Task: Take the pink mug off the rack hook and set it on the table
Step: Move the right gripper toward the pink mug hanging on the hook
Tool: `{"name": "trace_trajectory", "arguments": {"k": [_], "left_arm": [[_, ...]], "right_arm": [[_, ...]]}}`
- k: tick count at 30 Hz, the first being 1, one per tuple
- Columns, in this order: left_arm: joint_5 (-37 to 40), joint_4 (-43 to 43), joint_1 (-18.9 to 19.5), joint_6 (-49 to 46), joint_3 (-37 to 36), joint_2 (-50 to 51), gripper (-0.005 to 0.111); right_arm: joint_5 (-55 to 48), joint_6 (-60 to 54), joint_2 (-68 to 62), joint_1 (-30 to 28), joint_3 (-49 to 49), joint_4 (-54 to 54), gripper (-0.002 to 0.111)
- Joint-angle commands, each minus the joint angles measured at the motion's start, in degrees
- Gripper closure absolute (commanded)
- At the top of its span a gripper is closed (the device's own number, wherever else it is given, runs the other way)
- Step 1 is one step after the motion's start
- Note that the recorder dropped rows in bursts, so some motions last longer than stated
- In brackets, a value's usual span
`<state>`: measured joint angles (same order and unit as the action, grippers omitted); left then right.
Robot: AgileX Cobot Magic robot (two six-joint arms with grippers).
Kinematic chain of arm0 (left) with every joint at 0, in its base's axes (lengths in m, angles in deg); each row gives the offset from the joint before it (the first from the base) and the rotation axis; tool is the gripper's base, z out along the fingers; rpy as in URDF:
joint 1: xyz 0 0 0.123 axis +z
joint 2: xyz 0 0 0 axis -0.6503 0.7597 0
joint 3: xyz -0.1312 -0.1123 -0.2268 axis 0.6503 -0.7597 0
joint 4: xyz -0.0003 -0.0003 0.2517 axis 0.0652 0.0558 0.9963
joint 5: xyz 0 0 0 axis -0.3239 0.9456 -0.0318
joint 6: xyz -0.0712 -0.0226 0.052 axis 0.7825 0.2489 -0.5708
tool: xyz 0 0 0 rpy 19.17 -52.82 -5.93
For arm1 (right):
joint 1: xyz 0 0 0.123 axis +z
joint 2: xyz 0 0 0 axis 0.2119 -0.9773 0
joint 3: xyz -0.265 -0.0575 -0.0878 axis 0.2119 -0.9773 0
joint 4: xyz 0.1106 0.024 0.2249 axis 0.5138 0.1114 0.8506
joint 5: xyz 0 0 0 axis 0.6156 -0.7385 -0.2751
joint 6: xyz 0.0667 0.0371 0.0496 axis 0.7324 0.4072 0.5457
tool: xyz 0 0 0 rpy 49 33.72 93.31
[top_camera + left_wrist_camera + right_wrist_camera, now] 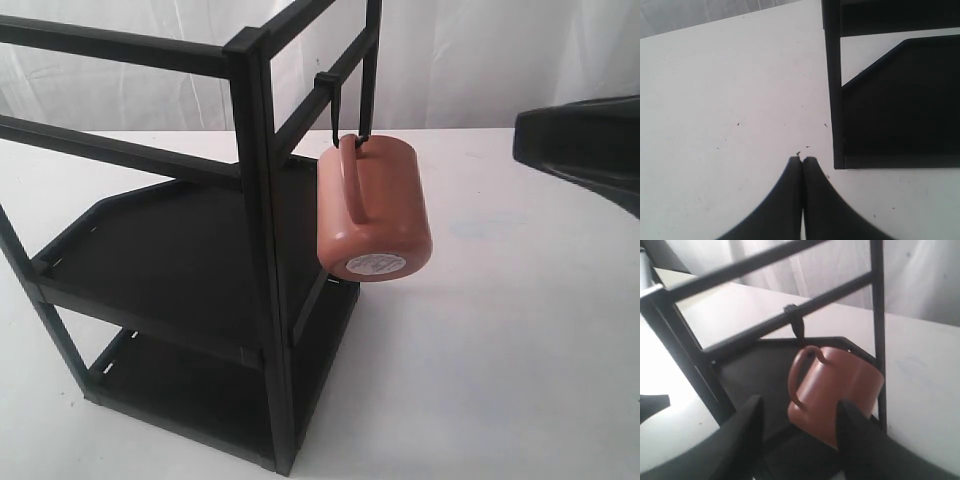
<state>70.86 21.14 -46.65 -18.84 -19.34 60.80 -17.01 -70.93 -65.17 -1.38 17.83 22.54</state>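
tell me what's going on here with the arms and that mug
The pink mug hangs by its handle from the rack hook on the upper rail of the black rack, off the table. The right gripper is open and pointed at the mug, clear of it. The left gripper is shut, over the table beside the rack, holding nothing.

White table bearing black rack

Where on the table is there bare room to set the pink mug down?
Free: the white table right of the rack, beneath the hanging pink mug; also the stretch beside the rack's corner post, ahead of the left hand. Crowded: around the rack hook, among the rails.
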Motion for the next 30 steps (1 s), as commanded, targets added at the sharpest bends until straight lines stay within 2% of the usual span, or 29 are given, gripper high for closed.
{"name": "trace_trajectory", "arguments": {"k": [1, 10, 16, 30], "left_arm": [[0.0, -0.2, 0.1, -0.2, -0.2, -0.3, 0.107], [0.0, -0.2, 0.1, -0.2, -0.2, -0.3, 0.107], [0.0, -0.2, 0.1, -0.2, -0.2, -0.3, 0.107], [0.0, -0.2, 0.1, -0.2, -0.2, -0.3, 0.107]], "right_arm": [[-3.2, -6.3, -2.2, 0.6, -0.6, 5.0, 0.059], [-0.3, -15.1, -9.1, 10.1, -0.6, 8.8, 0.06], [9.0, -17.1, -14.1, 16.6, -0.6, 5.1, 0.06], [20.9, -20.2, -22.3, 23.6, -0.6, 3.8, 0.06]]}}
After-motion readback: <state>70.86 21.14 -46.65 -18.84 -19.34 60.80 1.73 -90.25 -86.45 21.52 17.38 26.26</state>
